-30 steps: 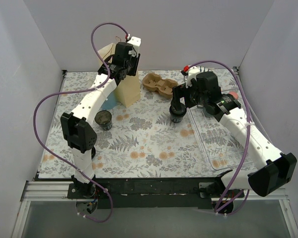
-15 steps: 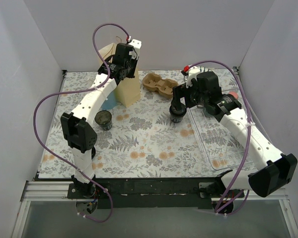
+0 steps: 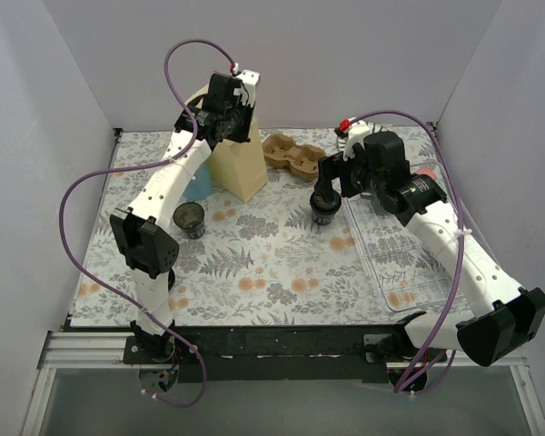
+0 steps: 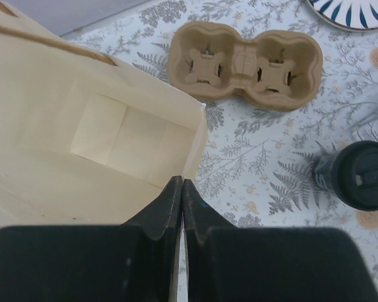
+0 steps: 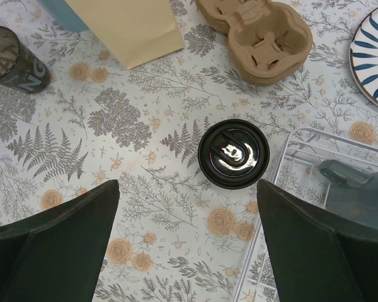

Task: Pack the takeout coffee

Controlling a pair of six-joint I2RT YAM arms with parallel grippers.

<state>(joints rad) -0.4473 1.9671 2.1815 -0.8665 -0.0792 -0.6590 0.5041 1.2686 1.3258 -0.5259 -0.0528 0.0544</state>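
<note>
A dark takeout coffee cup with a black lid (image 3: 323, 208) stands mid-table; it also shows in the right wrist view (image 5: 234, 153) and the left wrist view (image 4: 364, 175). My right gripper (image 3: 326, 186) hovers just above it, open and empty (image 5: 188, 189). A second dark cup (image 3: 190, 220), without a lid, stands to the left (image 5: 11, 60). My left gripper (image 3: 225, 102) is shut on the top rim of the tan paper bag (image 3: 237, 163), pinching the rim's edge (image 4: 181, 184); the bag's inside (image 4: 82, 126) is open below it.
A brown pulp cup carrier (image 3: 291, 154) lies behind the lidded cup. A clear plastic tray (image 3: 401, 259) lies at the right. A blue-patterned plate (image 5: 373, 56) is at the far right. A blue cup (image 3: 200, 188) stands beside the bag, behind the left arm.
The left gripper has moved a little right and toward me, and the bag's base has swung right toward the carrier. The right gripper has barely moved.
</note>
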